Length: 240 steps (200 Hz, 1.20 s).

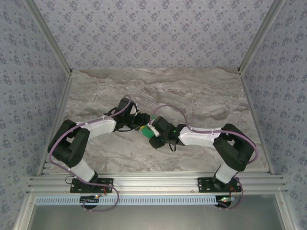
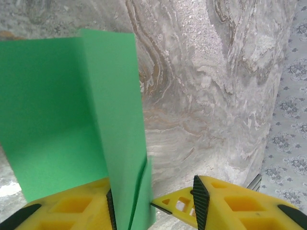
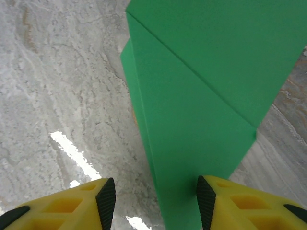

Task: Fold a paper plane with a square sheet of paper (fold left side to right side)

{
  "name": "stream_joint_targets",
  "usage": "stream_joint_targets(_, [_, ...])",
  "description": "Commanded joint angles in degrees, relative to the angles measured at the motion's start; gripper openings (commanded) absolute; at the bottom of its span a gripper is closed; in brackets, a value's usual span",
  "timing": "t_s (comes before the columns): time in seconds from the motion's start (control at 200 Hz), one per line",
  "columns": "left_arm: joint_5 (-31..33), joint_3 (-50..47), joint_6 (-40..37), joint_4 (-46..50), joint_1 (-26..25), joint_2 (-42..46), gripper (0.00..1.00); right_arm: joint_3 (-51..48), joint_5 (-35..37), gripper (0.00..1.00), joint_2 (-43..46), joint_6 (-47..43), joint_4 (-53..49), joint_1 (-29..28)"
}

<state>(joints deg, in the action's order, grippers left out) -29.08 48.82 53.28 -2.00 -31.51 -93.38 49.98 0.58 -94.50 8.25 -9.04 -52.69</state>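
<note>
The green sheet of paper (image 2: pixel 57 110) is partly folded, with a long flap (image 2: pixel 117 120) creased over it. In the left wrist view it runs down beside the left finger pad (image 2: pixel 111 207) of my left gripper (image 2: pixel 155 203), whose jaws stand apart and open. A yellow fingertip (image 2: pixel 175 203) of the other gripper touches the paper's edge there. In the right wrist view the paper (image 3: pixel 201 105) shows a diagonal crease and lies against the right pad (image 3: pixel 205 201) of my open right gripper (image 3: pixel 155 201). From above, both grippers (image 1: pixel 143 120) (image 1: pixel 154 134) meet over the paper (image 1: pixel 151 119) and hide most of it.
The marble table top (image 1: pixel 201 96) lies bare behind and to both sides of the arms. Patterned walls and aluminium posts (image 1: pixel 252 43) close it in. The arm bases sit on the rail (image 1: pixel 153 182) at the near edge.
</note>
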Motion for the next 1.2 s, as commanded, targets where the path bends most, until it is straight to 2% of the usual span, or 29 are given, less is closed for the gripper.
stream_joint_targets(0.0, [-1.6, 2.5, -0.1, 2.0, -0.6, 1.3, 0.45, 2.5, 4.4, 0.5, -1.9, -1.5, -1.1, -0.9])
stream_joint_targets(0.515, [-0.8, 3.3, -0.8, 3.9, -0.4, 0.8, 0.46, 3.4, 7.5, 0.31, -3.7, -0.6, -1.7, -1.0])
stream_joint_targets(0.61, [-0.6, 3.3, -0.8, 4.2, -0.2, 0.8, 0.46, 3.4, 7.9, 0.32, -3.5, -0.6, -1.7, -1.0])
stream_joint_targets(0.754, [-0.5, 3.0, -0.3, 4.2, 0.2, 1.1, 0.45, 2.3, 8.2, 0.42, -2.0, -0.6, -0.4, -1.0])
stream_joint_targets(0.969, [-0.3, 3.0, 1.7, 4.1, 0.9, 1.3, 0.43, 1.6, 9.8, 0.48, -1.0, -2.2, 0.8, -2.2])
stream_joint_targets(1.074, [-0.5, 3.1, 2.0, 4.1, 1.3, 1.1, 0.43, 1.9, 10.6, 0.46, -1.6, -2.1, 0.8, -2.5])
stream_joint_targets(1.194, [-0.5, 3.0, 1.8, 4.4, 1.4, 1.3, 0.43, 2.1, 10.9, 0.35, -1.9, -1.9, 0.6, -2.5])
